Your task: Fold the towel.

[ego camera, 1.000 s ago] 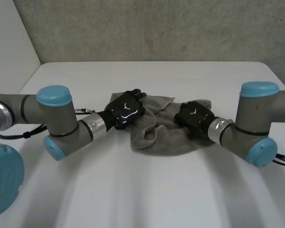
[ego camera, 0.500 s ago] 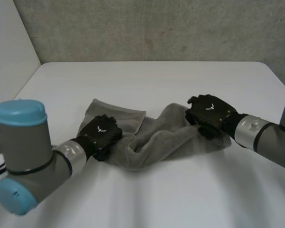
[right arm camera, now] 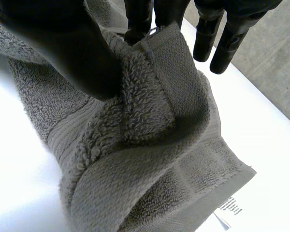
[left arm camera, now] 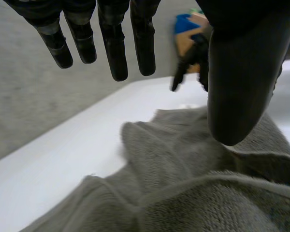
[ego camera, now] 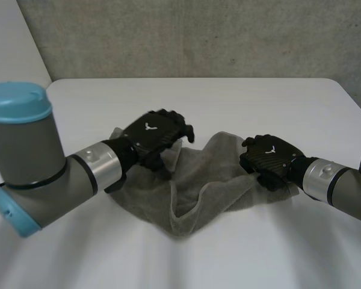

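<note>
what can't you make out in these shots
- Head view: the towel's end under the left hand and forearm, which cover it.
- Head view: the right hand's hold on the towel, hidden by the hand's back.
- Left wrist view: a blue and tan shape beyond the table, too blurred to identify.
- Right wrist view: the print on the towel's white label, too small to read.

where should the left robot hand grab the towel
Probably the end of the towel lying on the table under the open left robot hand, opposite the edge the right robot hand pinches. Come down from the robot's left: the middle is bunched in folds, that end lies flatter.
</note>
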Available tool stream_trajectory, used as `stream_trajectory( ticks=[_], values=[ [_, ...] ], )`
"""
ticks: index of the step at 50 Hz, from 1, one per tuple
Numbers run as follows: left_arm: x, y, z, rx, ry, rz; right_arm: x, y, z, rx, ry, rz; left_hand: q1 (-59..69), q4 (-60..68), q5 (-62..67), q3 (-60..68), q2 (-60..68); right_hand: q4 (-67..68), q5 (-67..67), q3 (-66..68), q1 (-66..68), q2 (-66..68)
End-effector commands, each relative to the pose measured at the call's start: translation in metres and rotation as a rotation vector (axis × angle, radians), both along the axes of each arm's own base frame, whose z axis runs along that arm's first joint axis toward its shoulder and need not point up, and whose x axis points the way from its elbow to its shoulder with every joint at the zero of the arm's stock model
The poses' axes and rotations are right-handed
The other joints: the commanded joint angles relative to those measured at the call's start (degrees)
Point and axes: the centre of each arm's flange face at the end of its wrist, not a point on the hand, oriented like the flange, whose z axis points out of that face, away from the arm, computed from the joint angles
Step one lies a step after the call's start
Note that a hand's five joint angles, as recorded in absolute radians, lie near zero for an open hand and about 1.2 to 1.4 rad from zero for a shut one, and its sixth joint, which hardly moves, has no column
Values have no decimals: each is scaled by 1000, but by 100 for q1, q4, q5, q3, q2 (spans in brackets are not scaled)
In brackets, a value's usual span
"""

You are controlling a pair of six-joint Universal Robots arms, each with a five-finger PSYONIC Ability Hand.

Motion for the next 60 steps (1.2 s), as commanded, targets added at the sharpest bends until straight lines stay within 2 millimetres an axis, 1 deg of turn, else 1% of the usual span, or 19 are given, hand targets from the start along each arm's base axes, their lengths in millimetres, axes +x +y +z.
stream_trajectory(
  ticks=[1, 15, 18, 20, 22, 32, 36, 40, 43, 45, 46, 48, 49, 50, 51, 53, 54, 56, 60],
  values=[
    [-7, -7, -26, -24, -177, -145, 0, 1, 0, 1, -1, -1, 176, -288, 177, -246, 266, -342, 515, -43, 650, 578],
    [12, -18, -65, -84, -508, -130, -1, 0, -1, 3, 1, -3, 815, -288, 817, -246, 906, -342, 515, -43, 650, 578],
    [14, -20, -65, -90, -522, -115, -1, 2, -3, 14, 4, -4, 2144, -288, 2145, -246, 2235, -342, 515, -43, 650, 578],
    [16, -22, -61, -79, -508, -90, -1, 5, -5, 28, 9, -9, 3751, -288, 3753, -246, 3842, -342, 515, -43, 650, 578],
    [17, -22, -60, -62, -495, -77, -2, 8, -6, 43, 12, -8, 4259, -288, 4260, -246, 4349, -342, 515, -43, 650, 578],
    [28, -14, -7, -20, -275, 78, -7, 39, 10, 124, -4, 40, 4314, -288, 4315, -246, 4405, -342, 515, -43, 650, 578],
    [33, -9, 9, 3, -214, 119, -2, 50, 29, 160, -49, 116, 4314, -288, 4315, -246, 4405, -342, 515, -43, 650, 578],
    [38, -19, 13, -10, -204, 147, 3, 43, 47, 121, -78, 155, 4314, -288, 4315, -246, 4405, -342, 515, -43, 650, 578],
    [42, -37, 21, -54, -183, 175, 11, 28, 68, 13, -104, 203, 4348, -288, 4349, -246, 4439, -342, 515, -43, 650, 578],
    [39, -69, 38, -170, -122, 217, 20, -7, 96, -186, -136, 215, 4816, -288, 4817, -246, 4906, -342, 515, -43, 650, 578],
    [39, -69, 38, -171, -122, 217, 20, -8, 96, -187, -136, 215, 4819, -288, 4820, -246, 4909, -342, 515, -43, 650, 578],
    [34, -96, 71, -389, -9, 274, 32, -39, 134, -450, -202, 198, 5018, -288, 5020, -246, 5109, -342, 515, -43, 650, 578],
    [34, -96, 71, -390, -9, 274, 32, -40, 135, -451, -203, 198, 5018, -288, 5020, -246, 5109, -342, 515, -43, 650, 578],
    [32, -104, 92, -498, 72, 324, 35, -49, 158, -583, -268, 173, 5018, -288, 5020, -246, 5109, -342, 515, -43, 650, 578],
    [32, -104, 92, -499, 73, 325, 35, -49, 158, -584, -269, 173, 5018, -288, 5020, -246, 5109, -342, 515, -43, 650, 578],
    [46, -98, 161, -682, 319, 433, 25, -57, 218, -776, -499, 92, 5018, -288, 5020, -246, 5109, -342, 515, -43, 650, 578],
    [46, -98, 162, -683, 321, 433, 24, -57, 218, -777, -500, 92, 5018, -288, 5020, -246, 5109, -342, 515, -43, 650, 578],
    [61, -74, 205, -737, 520, 434, 4, -51, 255, -772, -725, 99, 5018, -288, 5020, -246, 5109, -342, 515, -43, 650, 578],
    [65, -56, 202, -656, 547, 369, -27, -62, 249, -628, -768, 91, 5018, -288, 5020, -246, 5109, -342, 515, -43, 650, 578]
  ],
)
